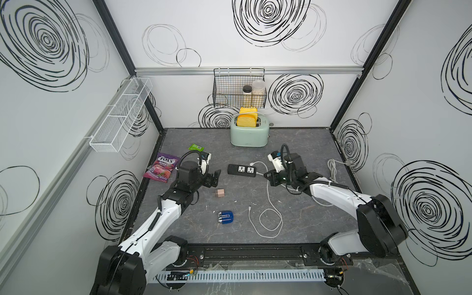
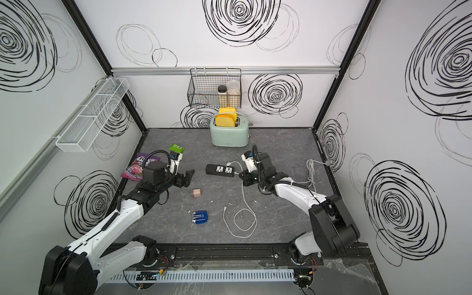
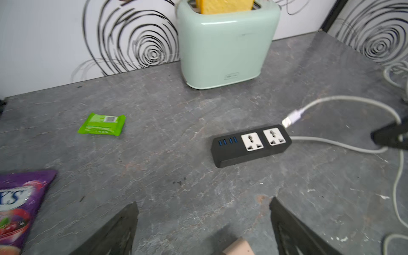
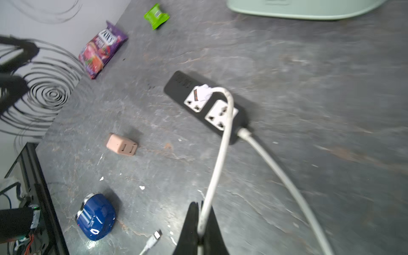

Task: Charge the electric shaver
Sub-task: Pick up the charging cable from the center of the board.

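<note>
Right gripper [image 4: 201, 212], as we see it, is pinched shut on the white USB cable [image 4: 221, 150] just beside the black power strip [image 4: 176, 84], left gripper [image 3: 203, 202] hangs wide open & empty near the pink adapter [image 1: 219, 192], and the electric shaver [image 1: 226, 217] lies on the table [image 1: 306, 204] toward the front, apart from both.

electric shaver [image 1: 226, 217] | glossy dark blue, silver foils facing left | flat on tabletop, near front edge

The left wrist view's edge cuts off the left end effector [image 3: 204, 202], pink adapter [image 3: 238, 248] and candy bag [image 3: 19, 203].
</note>
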{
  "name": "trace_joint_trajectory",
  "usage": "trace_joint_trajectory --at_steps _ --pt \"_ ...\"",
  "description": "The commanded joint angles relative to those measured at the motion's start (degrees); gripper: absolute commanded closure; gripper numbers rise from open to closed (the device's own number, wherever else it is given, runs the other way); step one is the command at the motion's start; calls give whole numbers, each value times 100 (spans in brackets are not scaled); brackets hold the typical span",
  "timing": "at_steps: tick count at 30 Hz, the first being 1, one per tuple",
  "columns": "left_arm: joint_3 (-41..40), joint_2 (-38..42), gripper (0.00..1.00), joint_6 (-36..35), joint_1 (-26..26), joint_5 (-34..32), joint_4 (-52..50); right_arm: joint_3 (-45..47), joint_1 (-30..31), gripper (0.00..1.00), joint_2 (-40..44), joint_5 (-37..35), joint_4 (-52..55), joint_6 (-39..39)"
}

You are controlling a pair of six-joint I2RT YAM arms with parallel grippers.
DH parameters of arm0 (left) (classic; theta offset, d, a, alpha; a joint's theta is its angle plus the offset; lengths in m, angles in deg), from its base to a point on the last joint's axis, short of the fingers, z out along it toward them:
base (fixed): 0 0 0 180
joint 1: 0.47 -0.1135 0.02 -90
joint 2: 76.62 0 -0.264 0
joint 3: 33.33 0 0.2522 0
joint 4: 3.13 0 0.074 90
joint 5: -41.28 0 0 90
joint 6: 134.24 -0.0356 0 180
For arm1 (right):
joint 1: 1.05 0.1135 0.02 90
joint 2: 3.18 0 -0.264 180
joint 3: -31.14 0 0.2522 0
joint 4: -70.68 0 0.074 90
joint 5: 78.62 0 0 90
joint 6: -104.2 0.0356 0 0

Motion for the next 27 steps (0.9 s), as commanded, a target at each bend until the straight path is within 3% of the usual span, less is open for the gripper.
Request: trace_joint_trajectory --at_steps 1,3,4,5,6,9,13,19,27 --pt "252 -258 3 44 465 78 632 306 -292 100 376 1019 123 -254" --pt "330 -474 3 44 723 78 906 384 -419 100 471 1327 199 -311" --pt "359 -601 3 44 876 1709 1094 418 -445 100 511 1538 241 -348" --pt "369 -706 3 29 966 1878 1271 458 -443 100 558 1728 241 -384" --pt "370 -817 3 650 1074 1944 1496 526 -441 100 611 1958 177 -377" --pt "326 -1103 3 703 1266 2249 2235 832 -441 100 908 2667 -252 -362" --pt "367 -1347 3 710 1285 2556 2911 1175 -443 100 1385 3022 -565 -556" --pt "720 -1751 3 285 1421 2940 2829 1295 -393 100 1591 3451 -750 -704" --pt "1009 -2182 3 -72 1601 3450 2344 1223 -375 100 1631 3442 -806 -790"
